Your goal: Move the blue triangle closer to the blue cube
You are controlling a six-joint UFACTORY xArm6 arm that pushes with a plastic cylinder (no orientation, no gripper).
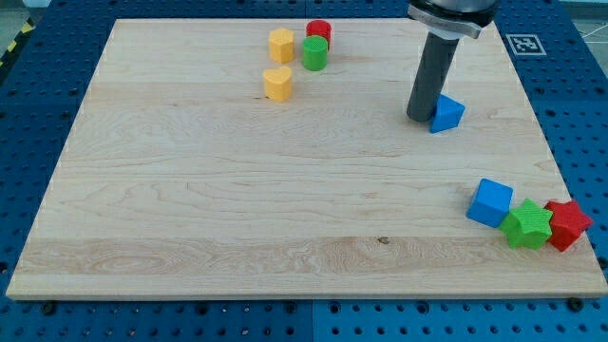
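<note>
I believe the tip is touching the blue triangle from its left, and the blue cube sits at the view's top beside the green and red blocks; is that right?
Not quite. My tip is at the blue triangle's left, apparently touching it, but the blue cube sits at the view's bottom right, not the top, beside a green block and a red block. The camera view shows this.

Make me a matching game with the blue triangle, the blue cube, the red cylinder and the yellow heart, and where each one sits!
Things:
1. blue triangle
2. blue cube
3. red cylinder
4. yellow heart

Places:
A. next to the green star, at the view's right
B. just below the yellow hexagon
C. right beside my tip
D. behind the green cylinder, at the view's top

Pairs: 1-C, 2-A, 3-D, 4-B
</note>
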